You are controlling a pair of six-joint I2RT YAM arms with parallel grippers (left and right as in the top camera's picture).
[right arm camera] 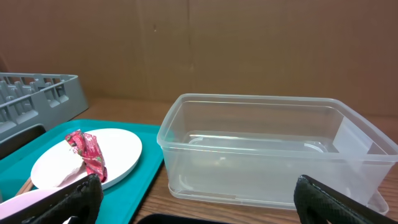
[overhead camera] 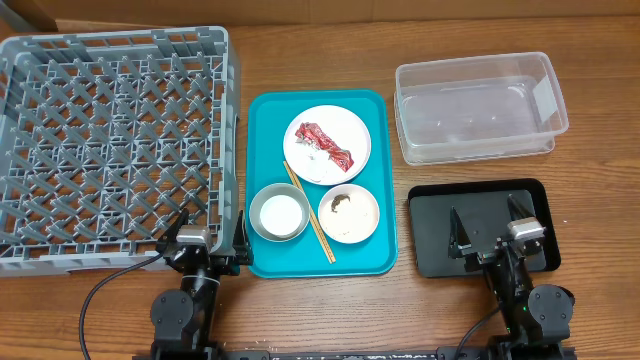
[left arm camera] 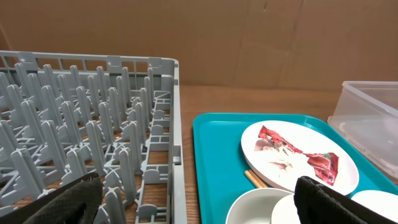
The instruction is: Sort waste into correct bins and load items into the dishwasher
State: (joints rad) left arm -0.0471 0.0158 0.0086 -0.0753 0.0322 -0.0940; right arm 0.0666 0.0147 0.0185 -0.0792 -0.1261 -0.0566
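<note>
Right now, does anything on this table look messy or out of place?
Nothing looks spilled or broken. A crumpled red wrapper lies on the white plate, and a brown food scrap sits in one bowl.

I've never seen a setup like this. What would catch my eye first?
Probably the bright teal tray in the middle, where a crumpled red wrapper lies on a white plate. Then the big grey rack filling the left side, and the clear tub at the far right.
</note>
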